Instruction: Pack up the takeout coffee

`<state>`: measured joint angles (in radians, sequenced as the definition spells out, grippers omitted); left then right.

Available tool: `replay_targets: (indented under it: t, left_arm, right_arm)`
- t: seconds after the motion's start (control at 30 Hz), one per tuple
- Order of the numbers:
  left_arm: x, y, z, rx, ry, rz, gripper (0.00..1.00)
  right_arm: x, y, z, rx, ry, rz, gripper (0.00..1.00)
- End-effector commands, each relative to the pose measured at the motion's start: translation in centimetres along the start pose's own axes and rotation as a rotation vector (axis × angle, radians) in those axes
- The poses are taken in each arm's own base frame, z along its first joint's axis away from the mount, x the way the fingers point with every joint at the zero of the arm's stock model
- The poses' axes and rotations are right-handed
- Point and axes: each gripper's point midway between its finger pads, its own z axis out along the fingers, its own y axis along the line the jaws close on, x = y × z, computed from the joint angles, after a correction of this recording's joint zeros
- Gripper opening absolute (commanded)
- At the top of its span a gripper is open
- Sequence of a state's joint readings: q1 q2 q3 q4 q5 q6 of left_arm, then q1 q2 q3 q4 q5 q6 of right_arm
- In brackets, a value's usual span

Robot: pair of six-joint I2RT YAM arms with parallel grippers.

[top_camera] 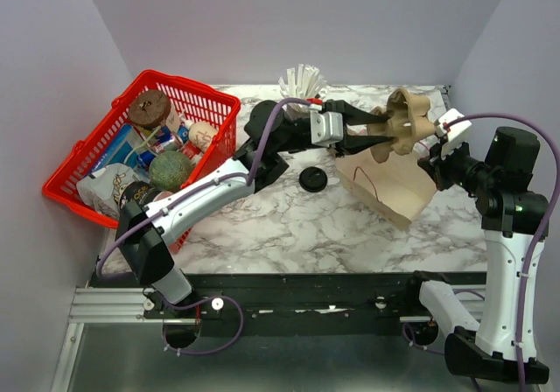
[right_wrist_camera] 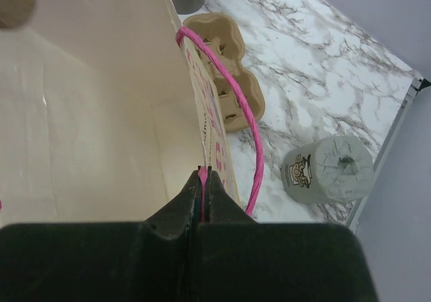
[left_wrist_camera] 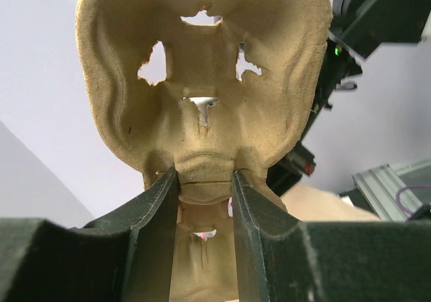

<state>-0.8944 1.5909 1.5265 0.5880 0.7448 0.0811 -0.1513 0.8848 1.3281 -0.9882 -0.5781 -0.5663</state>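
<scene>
The takeout coffee's round black lid (top_camera: 312, 179) lies flat on the marble, left of a tan paper bag (top_camera: 394, 191). A pale paper-wrapped toilet roll with a printed emblem stands on the marble beside the bag. My left gripper (top_camera: 372, 128) (left_wrist_camera: 205, 180) is shut on the middle ridge of a brown moulded-pulp carrier (top_camera: 404, 116) (left_wrist_camera: 202, 66), held in the air above the bag. My right gripper (top_camera: 435, 156) (right_wrist_camera: 203, 172) is shut on the bag's pink handle (right_wrist_camera: 229, 93), and the bag's mouth (right_wrist_camera: 87, 113) stands open.
A red basket (top_camera: 223, 103) full of groceries tilts at the left. A cup of white sticks (top_camera: 302, 81) stands at the back. Another pulp carrier (right_wrist_camera: 225, 73) lies on the marble behind the bag. The table's metal edge (right_wrist_camera: 397, 120) runs close to the toilet roll.
</scene>
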Motion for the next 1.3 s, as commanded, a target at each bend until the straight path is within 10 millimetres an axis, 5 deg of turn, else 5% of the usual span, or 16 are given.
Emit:
replay_targets:
  t: [0.0,0.63,1.03,1.27]
  left_arm:
    - [3.0,-1.7,-0.4,0.043,0.024,0.033,0.00]
    - [12.7,-10.1,-6.0,0.345,0.459,0.106,0.00]
    - [16.2,-10.9,-6.1,0.521,0.648,0.226,0.00]
    - [16.4,-10.2,-5.0,0.506,0.699,0.267,0.00]
  right_arm:
    - [-1.4,0.5,-0.4,-0.015,-0.049,0.007,0.01]
    - [-0.9,2.1,-0.6,-0.083,-0.061,-0.037,0.01]
    - [-0.2,2.9,-0.7,-0.132,-0.040,-0.085,0.01]
    - [-0.2,3.2,-0.9,-0.138,-0.044,-0.089,0.01]
